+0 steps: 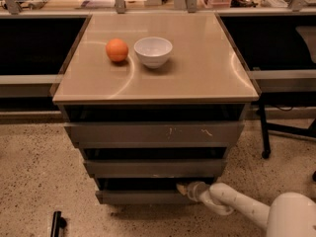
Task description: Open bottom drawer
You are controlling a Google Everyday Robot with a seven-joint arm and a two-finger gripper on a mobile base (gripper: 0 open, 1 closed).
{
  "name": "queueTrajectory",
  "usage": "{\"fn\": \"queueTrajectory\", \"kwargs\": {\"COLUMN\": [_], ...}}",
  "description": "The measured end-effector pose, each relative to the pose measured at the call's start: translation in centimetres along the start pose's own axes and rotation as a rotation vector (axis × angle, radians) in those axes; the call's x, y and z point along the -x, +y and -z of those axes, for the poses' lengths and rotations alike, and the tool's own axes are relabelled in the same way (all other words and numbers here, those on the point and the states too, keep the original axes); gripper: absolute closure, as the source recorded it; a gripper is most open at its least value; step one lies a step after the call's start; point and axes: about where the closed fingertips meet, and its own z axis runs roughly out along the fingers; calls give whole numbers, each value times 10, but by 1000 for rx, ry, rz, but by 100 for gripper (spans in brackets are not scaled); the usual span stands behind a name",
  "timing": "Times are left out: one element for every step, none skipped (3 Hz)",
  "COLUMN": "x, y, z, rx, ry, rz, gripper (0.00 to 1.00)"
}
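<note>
Speckled flooring surrounds a grey three-drawer cabinet (148,132) whose tan top (197,78) carries an orange (117,50) and, just right of it, a white bowl (153,51). Lowest sits the bottom drawer (138,197). The gripper (181,188) meets its upper edge toward the right, and I cannot tell whether its grip is closed.

The claw (183,188) sits at the top lip of the bottom drawer (138,197), right of middle, partly lost in the dark gap there. Inside that drawer it's just shadow. The arm (247,210) runs off the lower right corner. The black object (57,224) on the floor (29,181) is cut off at the bottom edge. The clutter (98,1) way at the back is blurry and cropped too.
</note>
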Motion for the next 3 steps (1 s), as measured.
{"fn": "queueTrajectory", "kwargs": {"x": [-23,-40,-43], "y": [1,7,30], "z": [33,62,66], "rx": [55,163,246], "ry": [62,121,135], "rz": [-85,-133,-136], "gripper": [100,100,100]}}
